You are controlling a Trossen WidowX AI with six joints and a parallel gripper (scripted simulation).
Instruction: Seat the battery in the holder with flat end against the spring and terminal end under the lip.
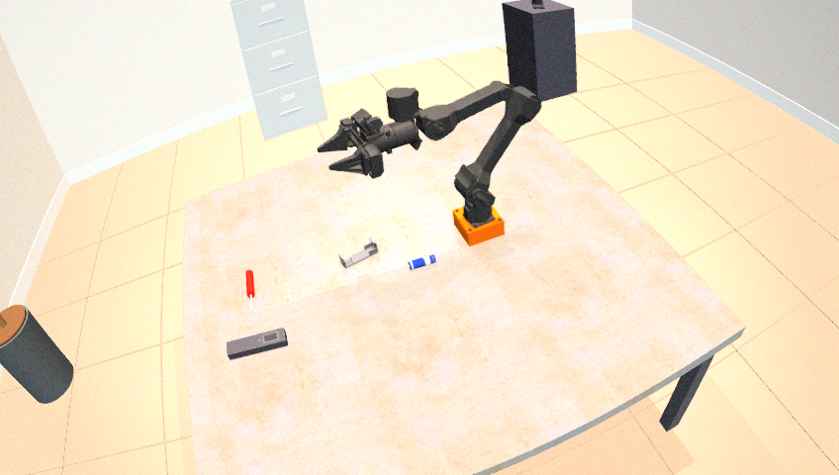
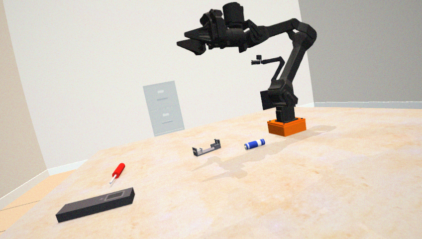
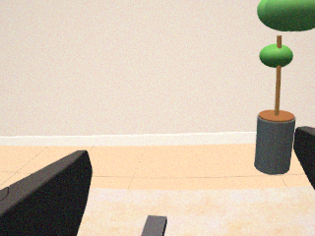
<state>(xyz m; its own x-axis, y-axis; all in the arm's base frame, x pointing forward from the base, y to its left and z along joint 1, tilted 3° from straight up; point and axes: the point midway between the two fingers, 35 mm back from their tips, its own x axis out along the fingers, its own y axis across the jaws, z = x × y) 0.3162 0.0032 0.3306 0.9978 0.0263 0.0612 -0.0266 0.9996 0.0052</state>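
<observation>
Arm raised high over the table [image 1: 529,352], matte black links folded at the elbow, bolted to a boxy orange base [image 1: 478,226]. Gripper [image 1: 336,157] held level, well above the surface, jaws spread wide with nothing between them; fingers are dark, wedge-shaped, tapering to blunt points. Battery [image 2: 254,144] lies on its side on the tabletop, a short cylinder banded blue and white, smooth finish, just in front of the base. Holder [image 2: 206,147] sits near it, apart from it and not touching: a shallow grey open tray with upright tabs at both ends, looks like thin moulded plastic or metal; spring and lip too small to make out. Toward the far side of the table from the base, a screwdriver [image 1: 249,287] with a glossy red round handle and a thin pale shaft, lying flat. Near that, a slab-shaped dark grey remote [image 2: 96,204] with a small inset rectangular panel on its top face. Tabletop mottled cream and tan, stone-like, matte. Wrist view looks across the table to a potted plant [image 3: 279,86]: grey cylindrical pot, thin brown stem, two rounded green blobs.
</observation>
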